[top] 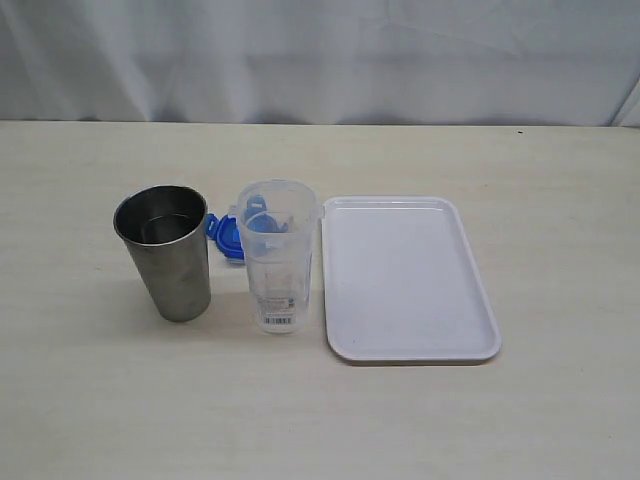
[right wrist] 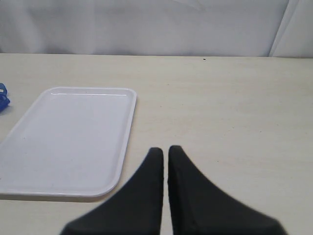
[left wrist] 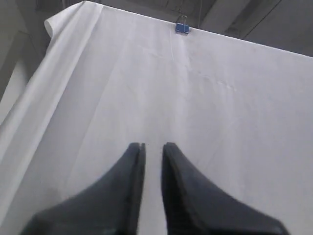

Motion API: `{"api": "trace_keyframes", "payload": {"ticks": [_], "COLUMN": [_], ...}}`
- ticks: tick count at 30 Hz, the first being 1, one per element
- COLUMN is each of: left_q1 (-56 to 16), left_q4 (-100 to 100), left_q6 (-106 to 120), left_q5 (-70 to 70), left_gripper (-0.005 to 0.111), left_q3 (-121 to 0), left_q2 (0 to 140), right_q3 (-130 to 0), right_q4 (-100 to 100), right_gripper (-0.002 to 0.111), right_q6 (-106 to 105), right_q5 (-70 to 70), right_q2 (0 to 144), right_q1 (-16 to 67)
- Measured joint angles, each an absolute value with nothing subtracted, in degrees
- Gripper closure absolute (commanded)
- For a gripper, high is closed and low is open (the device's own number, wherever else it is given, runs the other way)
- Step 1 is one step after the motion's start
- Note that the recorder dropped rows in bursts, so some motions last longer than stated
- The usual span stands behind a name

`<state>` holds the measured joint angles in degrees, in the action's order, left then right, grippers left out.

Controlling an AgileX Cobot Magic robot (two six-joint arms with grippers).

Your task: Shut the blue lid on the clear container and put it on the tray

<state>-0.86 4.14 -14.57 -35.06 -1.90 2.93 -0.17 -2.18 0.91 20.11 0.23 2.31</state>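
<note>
The clear container [top: 279,262] stands upright and uncovered at the table's middle, a barcode label near its base. Behind it, partly hidden by it and the steel cup, the blue lid [top: 225,238] lies on the table; a sliver of the blue lid [right wrist: 3,97] shows at the edge of the right wrist view. The white tray [top: 410,280] lies flat just right of the container, with nothing on it. Neither arm shows in the exterior view. My left gripper [left wrist: 153,145] points up at a white curtain, fingers nearly together around nothing. My right gripper [right wrist: 162,149] hovers near the tray [right wrist: 68,139], shut and empty.
A grey steel cup [top: 167,250] stands upright just left of the container, almost touching the lid. A white curtain hangs behind the table, held by a blue clip [left wrist: 182,28]. Bare table lies in front of the objects and right of the tray.
</note>
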Motion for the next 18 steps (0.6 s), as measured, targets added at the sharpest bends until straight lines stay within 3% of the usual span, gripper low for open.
{"api": "trace_keyframes", "payload": {"ticks": [1,2,4,18], "left_q1": [-0.9,-0.9,-0.9,-0.9], "left_q4": [5.7,6.2,9.3,34.7], "left_q6": [-15.4,-16.0,-17.6,-22.1], "left_q5": [-36.1,-36.5,-37.7,-52.5], "left_gripper": [0.041,0.017,0.007,0.007], "left_q3": [-3.0,-3.6,-5.1,-6.9], "left_q2": [5.9,7.3,12.8,63.4], "right_q3": [-0.2,-0.2,-0.2,-0.2], "right_q4": [-2.2,-2.2,-2.2,-2.2], "right_gripper": [0.104,0.104,0.104,0.104], "right_q6": [0.9,0.9,0.9,0.9], "right_q5": [20.1,20.1,20.1,20.1], "right_q2": [0.2,0.2,0.2,0.2], "right_q1": [2.3,2.3,2.3,2.3]}}
